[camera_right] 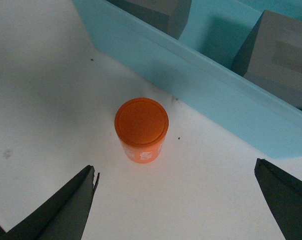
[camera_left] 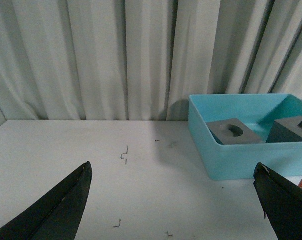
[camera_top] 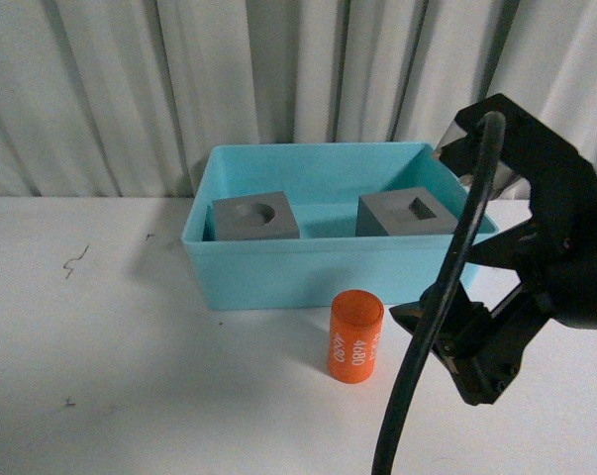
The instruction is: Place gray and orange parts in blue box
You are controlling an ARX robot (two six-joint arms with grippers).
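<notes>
Two of three parts are in. The matte gray cube with a round recess (camera_top: 255, 217) and the matte gray cube with a square recess (camera_top: 409, 213) sit inside the light turquoise plastic tub (camera_top: 278, 272), with a gap between them. The small orange cylinder marked "4680" (camera_top: 354, 336) stands upright on the white desk (camera_top: 130, 376), just outside the tub's front wall.

The right hand (camera_right: 173, 170) hovers to the right of the cylinder, fingers spread wide and holding nothing. The left hand (camera_left: 172, 166) hangs over bare desk, fingers likewise apart and empty.

Step in hand, by my reading: fetching the last part. The next move calls for the right hand to descend until its fingers straddle the cylinder, clamp, lift clear of the rim, and release inside the tub.
</notes>
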